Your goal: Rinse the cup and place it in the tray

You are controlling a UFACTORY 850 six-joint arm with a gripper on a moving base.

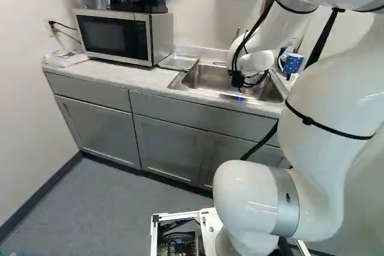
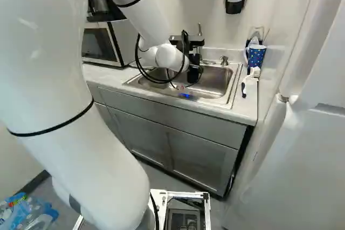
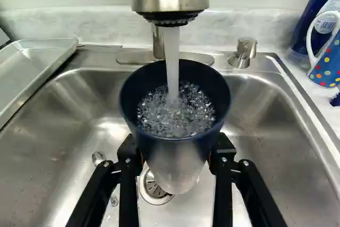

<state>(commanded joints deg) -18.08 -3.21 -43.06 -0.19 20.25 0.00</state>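
Wrist view alone catches water [image 3: 171, 62] hitting the cup [image 3: 178, 155], fingers [image 3: 129, 155] pinching it, plus some label [image 3: 326, 20] past the sink's [image 3: 300, 99] edge.

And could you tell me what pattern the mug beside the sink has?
Multicoloured dots on blue, with a white handle; the mug shows best in the wrist view.

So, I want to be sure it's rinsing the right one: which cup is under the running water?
The dark-rimmed cup held in the end effector: water pours into it, while the dotted mug stands on the counter beside the sink.
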